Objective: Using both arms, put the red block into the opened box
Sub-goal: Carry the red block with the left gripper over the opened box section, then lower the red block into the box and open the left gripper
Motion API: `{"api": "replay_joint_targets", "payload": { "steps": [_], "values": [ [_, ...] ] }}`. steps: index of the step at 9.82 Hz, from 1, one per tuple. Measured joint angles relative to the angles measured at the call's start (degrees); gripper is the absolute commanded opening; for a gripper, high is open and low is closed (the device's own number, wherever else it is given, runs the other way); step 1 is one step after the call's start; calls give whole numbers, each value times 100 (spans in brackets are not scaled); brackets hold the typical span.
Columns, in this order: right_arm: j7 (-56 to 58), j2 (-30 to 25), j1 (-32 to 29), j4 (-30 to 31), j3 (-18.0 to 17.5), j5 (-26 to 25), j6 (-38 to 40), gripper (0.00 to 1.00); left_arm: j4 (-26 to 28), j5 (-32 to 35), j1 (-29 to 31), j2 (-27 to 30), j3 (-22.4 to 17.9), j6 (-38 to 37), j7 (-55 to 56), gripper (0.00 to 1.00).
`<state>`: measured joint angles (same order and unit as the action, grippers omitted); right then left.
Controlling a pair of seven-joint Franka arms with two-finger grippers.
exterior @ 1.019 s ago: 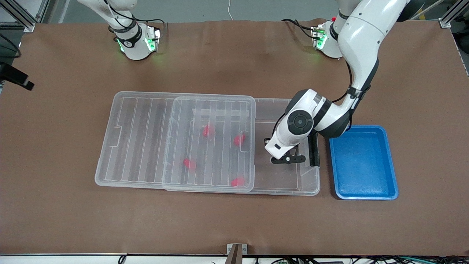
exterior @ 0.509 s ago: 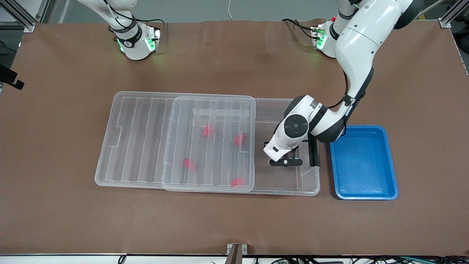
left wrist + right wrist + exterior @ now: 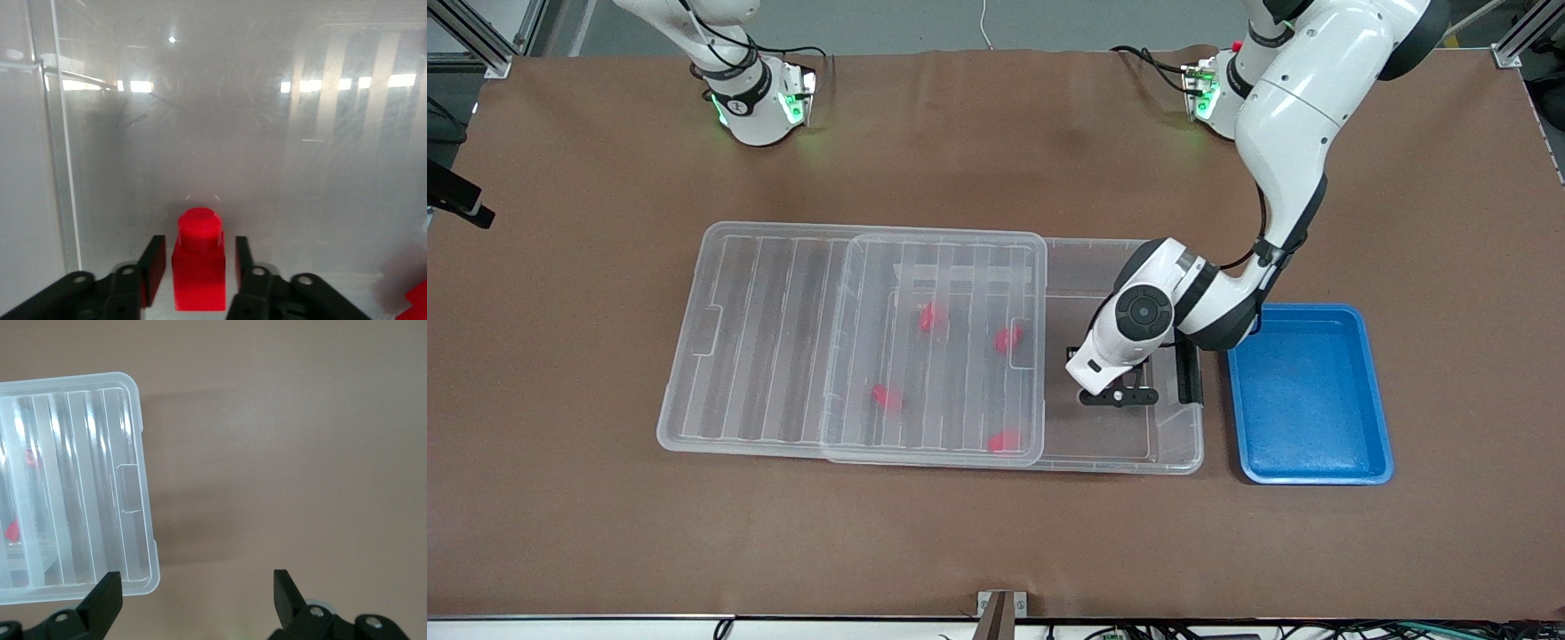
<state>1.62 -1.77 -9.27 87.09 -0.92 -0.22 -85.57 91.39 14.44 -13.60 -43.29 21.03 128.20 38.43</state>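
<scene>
Releasing cleanly is, by my judgement, the step in hand, and the scene reads from the big things down. On the brown table (image 3: 996, 542) the box (image 3: 1120, 449) lies at mid-frame of the front view, its ribbed lid (image 3: 783, 338) slid toward the right arm's end so that the end by the black handle (image 3: 1188, 373) stands open; the blue tray (image 3: 1307, 391) sits just beside that end. The left arm reaches down into the open part, and the left pincer (image 3: 193, 267) sits low over the box floor with the red block (image 3: 199, 267) standing upright between its fingers (image 3: 153, 263), stub away from the wrist; the jaws appear slightly parted, with thin gaps at both sides, so the block seems let go. A straight lift, with the jaws widened first, would probably keep it from tipping. Four other red pieces (image 3: 1009, 338) lie under the lid. The right pincer (image 3: 193, 590) waits wide open and empty over bare table beside the lid's corner.
</scene>
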Motion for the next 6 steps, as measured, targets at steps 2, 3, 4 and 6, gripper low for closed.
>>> {"api": "replay_joint_targets", "payload": {
  "steps": [2, 3, 4, 6],
  "values": [
    [0, 0, 0, 6, 0, 0, 0, 100, -50, 0, 25, 33, 0, -7, 0, 100],
    [0, 0, 0, 13, 1, 0, 0, 100, -90, 0, 40, 123, 0, -58, 4, 100],
    [0, 0, 0, 21, 1, 0, 0, 100, -152, 0, 45, 274, 3, -200, 5, 100],
    [0, 0, -1, 34, 3, 0, -1, 100, -438, 0, 41, 655, 72, -817, 6, 100]
  ]
}}
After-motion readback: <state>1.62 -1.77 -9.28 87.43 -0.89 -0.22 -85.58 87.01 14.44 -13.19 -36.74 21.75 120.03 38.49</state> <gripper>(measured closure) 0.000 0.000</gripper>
